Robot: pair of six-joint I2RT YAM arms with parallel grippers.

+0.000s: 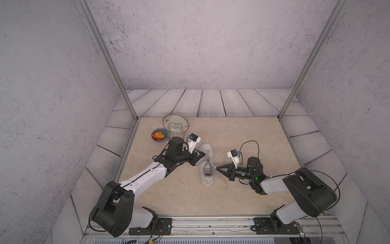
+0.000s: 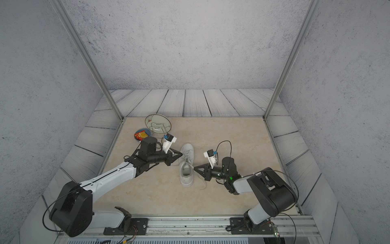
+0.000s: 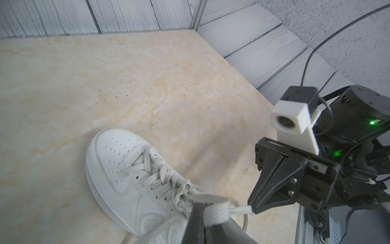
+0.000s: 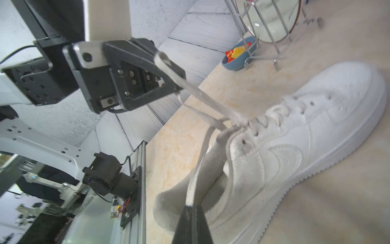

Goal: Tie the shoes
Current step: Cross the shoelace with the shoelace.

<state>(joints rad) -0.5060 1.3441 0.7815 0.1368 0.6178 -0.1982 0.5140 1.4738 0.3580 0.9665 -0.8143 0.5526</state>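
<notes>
Counter [image 1: 179, 196] seen in both top views, items listed from left to right.

(a) One blue bowl [image 1: 157, 141], holding one red-and-yellow packet [image 1: 158, 135], stands near the far left corner; it also shows in the right wrist view [image 4: 236, 64].

(b) One round glass disc [image 1: 175, 121] stands on edge in one wire rack [image 1: 176, 127], just beside the bowl and behind the left arm.

(c) Left pincer [image 1: 203, 155] [image 2: 181, 154], one of two, reaches in from the left at the level of the sneaker's lacing. Its fingers are pressed together on the left lace [image 4: 196, 90], which loops over the fingertip and runs taut down to the eyelets. The left wrist view shows the same loop [image 3: 215, 209] across the tip of this pincer [image 3: 198, 213].

(d) One white sneaker [image 1: 206, 166] [image 2: 186, 166] stands upright on its sole near the middle of the counter, between the two pincers, with its toe toward the back wall and its heel toward the arms' bases. The crossed lacing is visible up the tongue [image 3: 156, 179].

(e) Right pincer [image 1: 217, 168] [image 2: 194, 168] meets the sneaker's collar from the right. Its fingers are closed on the right lace [image 4: 199, 160], which rises from the top eyelets to its tip [image 4: 191, 209]. One loose lace tail [image 1: 224, 186] trails onto the counter beside the heel.
</notes>
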